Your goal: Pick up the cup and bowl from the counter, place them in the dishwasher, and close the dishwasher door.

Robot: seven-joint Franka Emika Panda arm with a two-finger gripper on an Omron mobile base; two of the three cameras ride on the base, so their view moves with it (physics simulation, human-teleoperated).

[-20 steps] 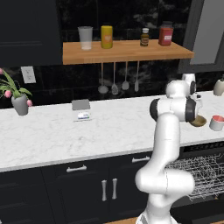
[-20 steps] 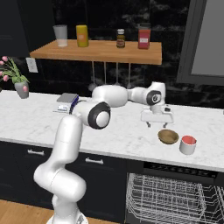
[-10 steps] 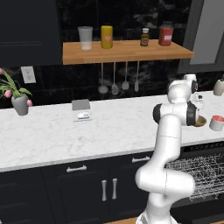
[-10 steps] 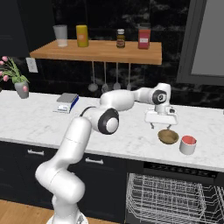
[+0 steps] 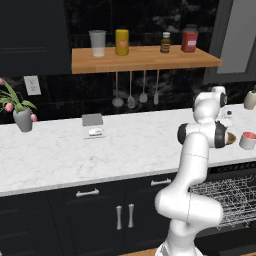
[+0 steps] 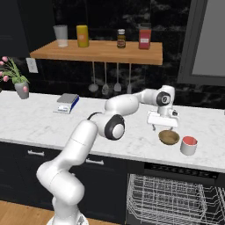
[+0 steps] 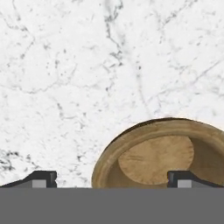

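A wooden bowl (image 6: pixel 169 137) sits on the white marble counter (image 6: pixel 44 118), with a white cup (image 6: pixel 189 145) with a red inside just right of it. My gripper (image 6: pixel 162 128) hangs open a little above the counter at the bowl's back left edge. In the hand view the bowl (image 7: pixel 162 157) lies low and right; one fingertip (image 7: pixel 183 177) is over its hollow, the other over bare counter (image 7: pixel 87 65). From the left base view, the bowl (image 5: pixel 230 138) peeks out behind my arm beside the cup (image 5: pixel 247 140). The dishwasher rack (image 6: pixel 176 197) stands pulled out below; the door is out of view.
A wooden shelf (image 6: pixel 101 49) above carries a glass, a yellow container, a bottle and a red jar. Utensils (image 6: pixel 105 85) hang under it. A flower vase (image 6: pixel 21 90) and a small grey block (image 6: pixel 67 100) stand far left. A white jar (image 5: pixel 250 99) is at the right.
My arm has swung to the right along the counter, and the open gripper now hangs by the bowl's edge. Bowl and cup have not moved.
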